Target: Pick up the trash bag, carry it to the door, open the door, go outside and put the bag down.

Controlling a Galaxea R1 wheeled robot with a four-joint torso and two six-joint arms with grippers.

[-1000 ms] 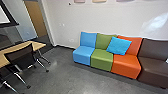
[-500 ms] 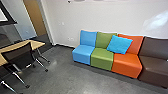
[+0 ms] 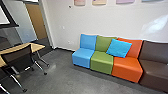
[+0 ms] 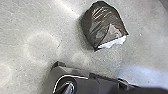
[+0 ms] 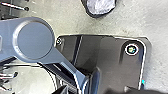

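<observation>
The trash bag (image 4: pixel 103 26), dark and shiny, lies on the grey floor in the left wrist view, with white material showing at one end. In the right wrist view, part of a dark bag with pale material (image 5: pixel 100 6) shows on the floor, beyond the robot's dark base plate. A gap of bare floor separates the bag from the plate in both wrist views. A tall wood-coloured panel, perhaps a door (image 3: pixel 36 21), stands beyond an opening at the head view's upper left. How either gripper stands cannot be made out.
A light wooden table (image 3: pixel 37 47) and a black mesh chair (image 3: pixel 18 55) stand at the left. Along the wall at the right run blue, green, orange and brown seats (image 3: pixel 126 68), with a bright blue cushion (image 3: pixel 119 48) on them. Grey floor (image 3: pixel 62 77) lies between.
The whole head picture has risen slightly and then sunk lower than it began, so the camera has moved. Furniture and cushion keep their places relative to each other.
</observation>
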